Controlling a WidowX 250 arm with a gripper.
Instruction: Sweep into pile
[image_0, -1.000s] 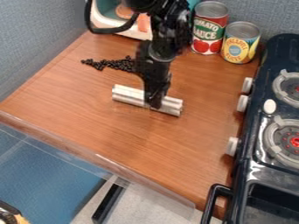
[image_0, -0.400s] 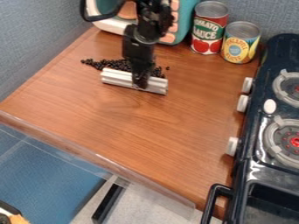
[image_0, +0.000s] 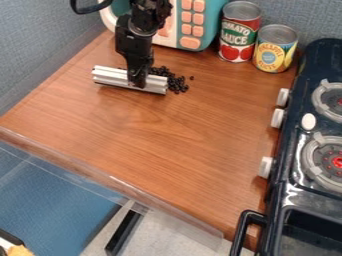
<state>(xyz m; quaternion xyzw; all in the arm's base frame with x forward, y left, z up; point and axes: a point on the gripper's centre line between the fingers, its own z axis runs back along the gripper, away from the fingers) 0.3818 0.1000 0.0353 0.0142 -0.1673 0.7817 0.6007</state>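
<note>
"Black beads, small and round: where do you see them?"

"On the far part of the worktop. They lie in a loose cluster behind the silver bar and past its right end, and one or two sit a little apart, to the right of the rest."

"And the hand?"

"It hangs down from the top of the view, clamped on the bar near the middle. The bar has ridges running along it, and it slants slightly, its right end nearer the camera than its left."

"What stands behind all that?"

"A toy microwave, teal and white with coral buttons. The arm crosses in front of part of it. To the right of it are two cans, side by side: a taller red one with tomatoes on its label, and a shorter one in yellow and blue, a bit nearer the camera."

"Anything along the right edge?"

"A dark toy stove. It has pale knobs down the side facing the worktop, two grey burners with red centres on top, and a black handle at the near end."
</note>
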